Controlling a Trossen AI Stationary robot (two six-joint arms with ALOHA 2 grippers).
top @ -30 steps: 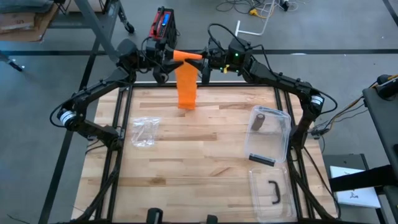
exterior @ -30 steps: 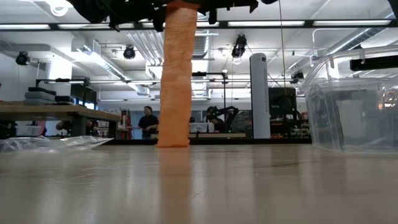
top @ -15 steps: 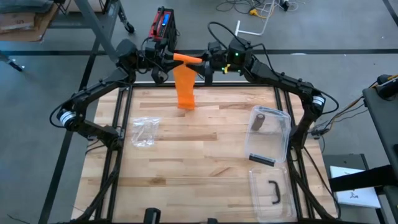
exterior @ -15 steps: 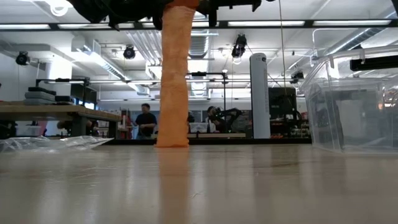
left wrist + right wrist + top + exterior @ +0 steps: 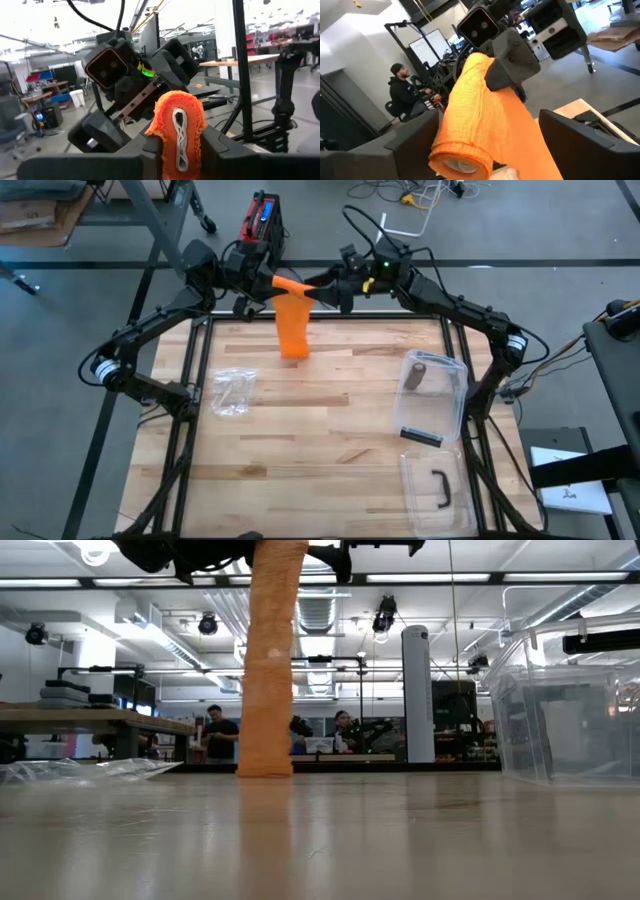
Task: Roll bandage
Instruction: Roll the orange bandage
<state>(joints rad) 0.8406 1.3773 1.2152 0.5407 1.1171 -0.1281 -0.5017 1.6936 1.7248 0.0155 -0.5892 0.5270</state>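
An orange bandage roll [image 5: 290, 284] is held high above the table's far edge between the two arms. Its loose strip [image 5: 293, 330] hangs straight down, and the strip's lower end [image 5: 265, 768] reaches the table top. My left gripper [image 5: 265, 280] is shut on the roll's left end [image 5: 177, 135]. My right gripper [image 5: 326, 292] stands open around the roll's other end [image 5: 465, 150], one finger on either side and apart from it. My left gripper pinches the roll's left end [image 5: 176, 107] between its two fingers [image 5: 150, 150]. The fingers come level from the table's left and lie along the roll. The roll is lifted clear and roughly level, and the strip hangs slack below it.
A clear plastic box [image 5: 448, 405] with a grey roll [image 5: 415, 372] in it stands at the table's right, its lid [image 5: 430, 490] nearer the front edge. A crumpled clear bag [image 5: 232, 390] lies at the left. People sit in the room beyond the table [image 5: 215, 730].
My right gripper has rolled about its own line and opened off the roll's right end. My left gripper has shut on the left end and turned too. The roll and its hanging strip have shifted a little toward the table's left; the strip's lower end has slid that way.
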